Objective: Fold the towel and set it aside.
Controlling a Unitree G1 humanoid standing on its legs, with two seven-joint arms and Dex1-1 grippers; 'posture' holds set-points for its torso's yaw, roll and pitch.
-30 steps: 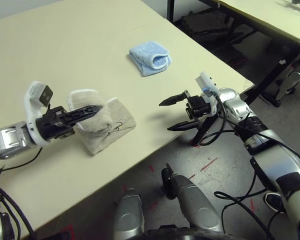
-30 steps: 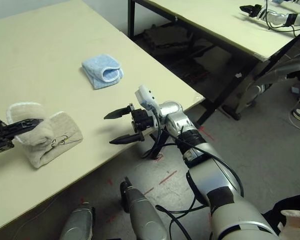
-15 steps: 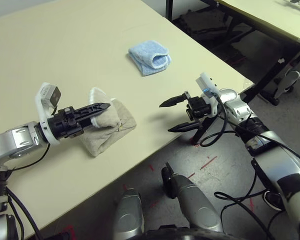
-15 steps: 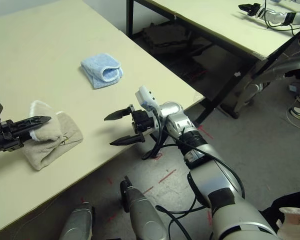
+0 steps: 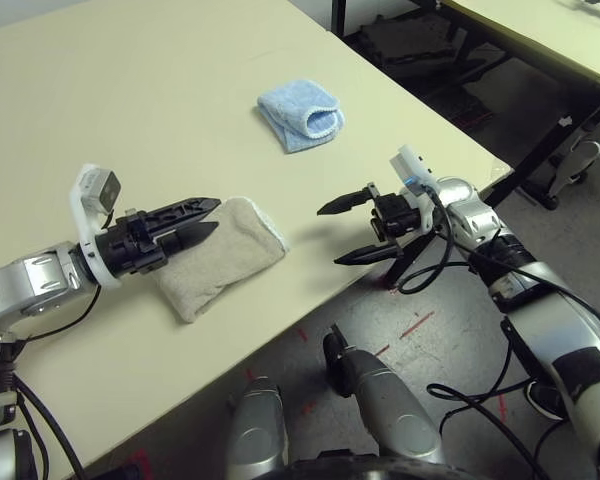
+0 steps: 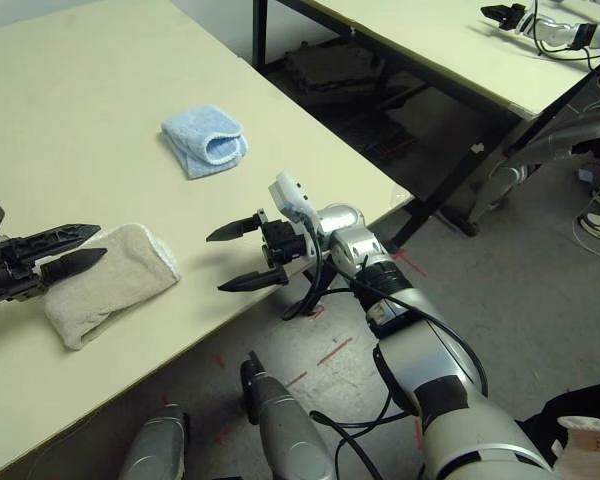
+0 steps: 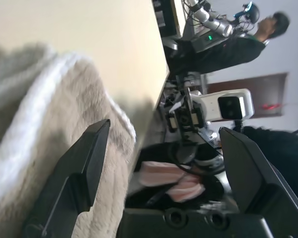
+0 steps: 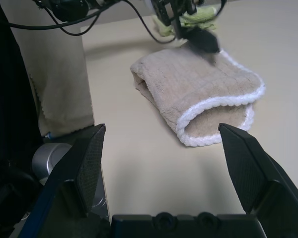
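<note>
The towel (image 5: 225, 255), beige terry with white edging, lies folded flat near the table's front edge; its open folded end faces the right wrist camera (image 8: 201, 94). My left gripper (image 5: 212, 216) is open, its two black fingers spread just over the towel's left part and holding nothing. In the left wrist view the towel (image 7: 35, 129) lies under the fingers (image 7: 84, 163). My right gripper (image 5: 330, 235) is open just inside the table's front edge, to the right of the towel and apart from it, pointing at it.
A small folded light-blue towel (image 5: 300, 115) lies farther back on the table. A lime-green cloth (image 8: 196, 19) sits beyond my left arm. The table edge (image 5: 380, 255) runs close to my right gripper. Another table (image 6: 430, 40) stands at the back right.
My left gripper has opened and let go of the towel. The towel, which was bunched and lifted, now lies flat and folded. The right arm has stayed put.
</note>
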